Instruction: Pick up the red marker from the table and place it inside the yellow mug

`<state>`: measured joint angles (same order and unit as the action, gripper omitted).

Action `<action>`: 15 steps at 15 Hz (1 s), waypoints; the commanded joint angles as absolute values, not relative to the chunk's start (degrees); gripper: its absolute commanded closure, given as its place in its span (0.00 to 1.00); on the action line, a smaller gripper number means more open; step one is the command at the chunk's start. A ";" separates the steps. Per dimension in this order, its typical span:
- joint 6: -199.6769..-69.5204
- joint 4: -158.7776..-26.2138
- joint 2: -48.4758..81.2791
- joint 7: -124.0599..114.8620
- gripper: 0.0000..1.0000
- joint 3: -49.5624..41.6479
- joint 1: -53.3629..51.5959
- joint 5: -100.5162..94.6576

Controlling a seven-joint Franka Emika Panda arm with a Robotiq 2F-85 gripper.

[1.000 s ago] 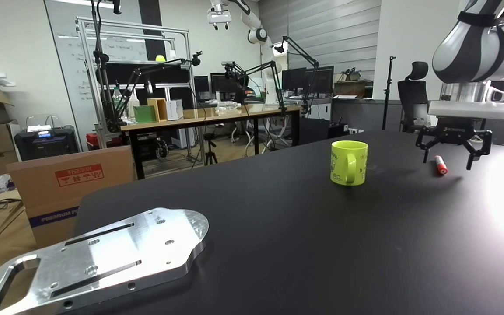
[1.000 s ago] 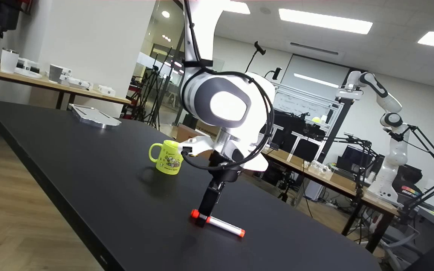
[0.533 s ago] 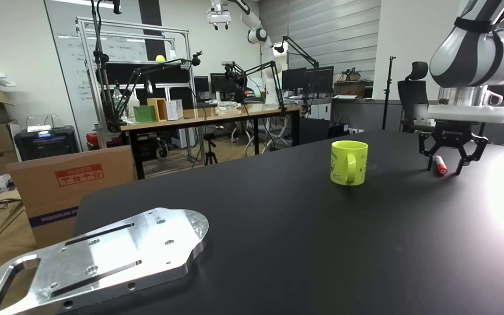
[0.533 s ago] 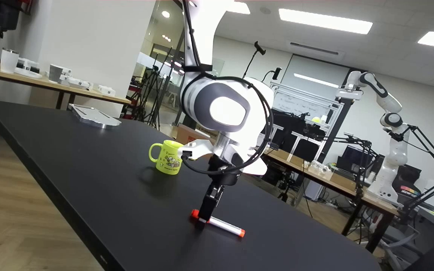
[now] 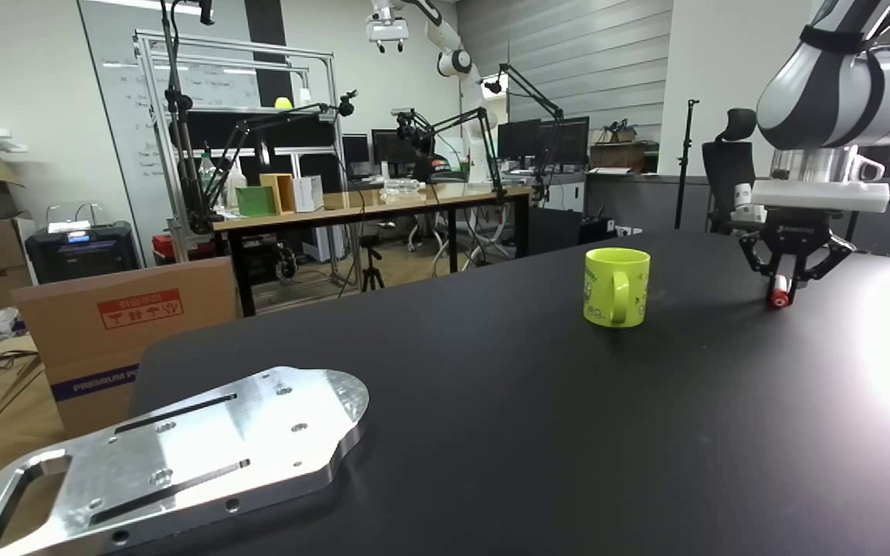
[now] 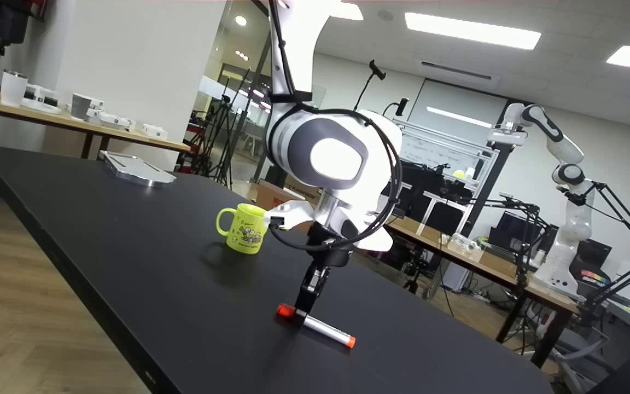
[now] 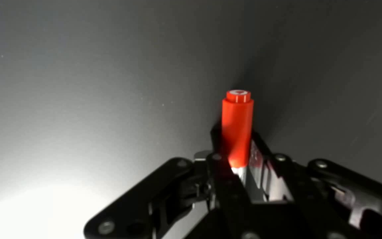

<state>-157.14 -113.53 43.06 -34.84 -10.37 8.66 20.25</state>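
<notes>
The red marker (image 7: 237, 129) lies flat on the black table (image 6: 156, 246); it has a red cap, a white barrel and a red end. My gripper (image 5: 781, 302) is shut on it from above, one finger on each side near the cap. In the wrist view the cap sticks out past the fingertips, while most of the barrel is hidden below the jaws. Upright on the same table stands the yellow mug (image 5: 616, 287), with its handle (image 6: 224, 221) showing in both exterior views. It is a short way off from the gripper (image 6: 298, 322), and its inside cannot be seen.
A silver metal plate (image 5: 221, 440) with a handle slot lies toward the table's far end from the gripper. A cardboard box (image 5: 136, 332) stands on the floor beside the table. Behind are a wooden workbench (image 5: 414, 202) and another robot arm (image 6: 561, 164).
The gripper has come down to the table and its fingers have shut around the marker, which keeps nearly the same place. The mug has not moved.
</notes>
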 commanded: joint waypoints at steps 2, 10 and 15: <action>-152.26 -111.18 42.80 -35.76 0.94 -10.71 8.76 21.25; -141.38 -105.64 38.20 -35.95 0.94 -7.43 10.27 25.97; -134.15 -101.04 36.61 -36.56 0.94 -5.09 10.50 31.22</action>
<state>-138.30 -103.94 37.39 -35.03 -7.04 9.47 28.50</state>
